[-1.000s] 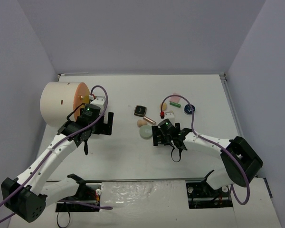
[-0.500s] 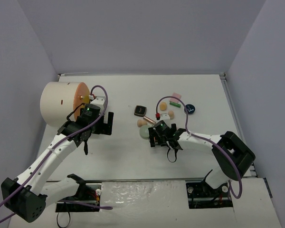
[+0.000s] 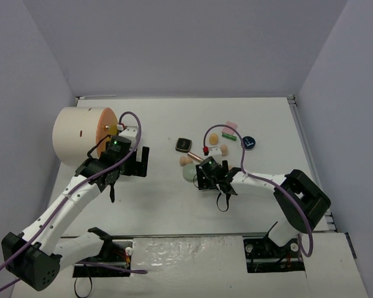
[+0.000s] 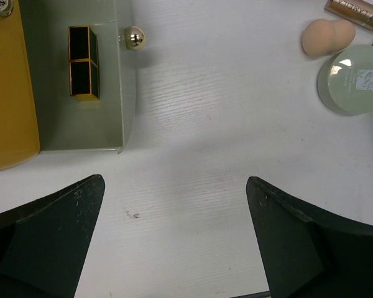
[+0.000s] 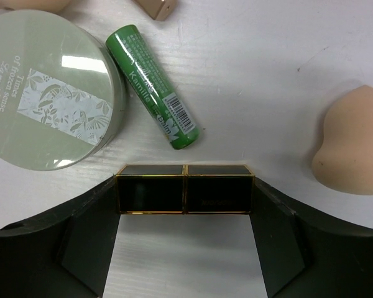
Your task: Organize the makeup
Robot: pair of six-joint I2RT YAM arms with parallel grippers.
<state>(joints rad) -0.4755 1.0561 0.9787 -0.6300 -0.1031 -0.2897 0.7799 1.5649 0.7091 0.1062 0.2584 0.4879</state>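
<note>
Our right hand (image 5: 185,195) grips a black-and-gold lipstick (image 5: 184,189); next we carry it to the drawer (image 4: 81,118), where our left hand (image 4: 174,242) waits open and empty.

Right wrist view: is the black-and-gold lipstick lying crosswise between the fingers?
Yes, the black-and-gold lipstick spans the gap between the two fingers, lying flat just below the green tube.

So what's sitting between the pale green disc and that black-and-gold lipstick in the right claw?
A green tube, lying slanted beside the disc, just above the lipstick; the right wrist view shows it.
</note>
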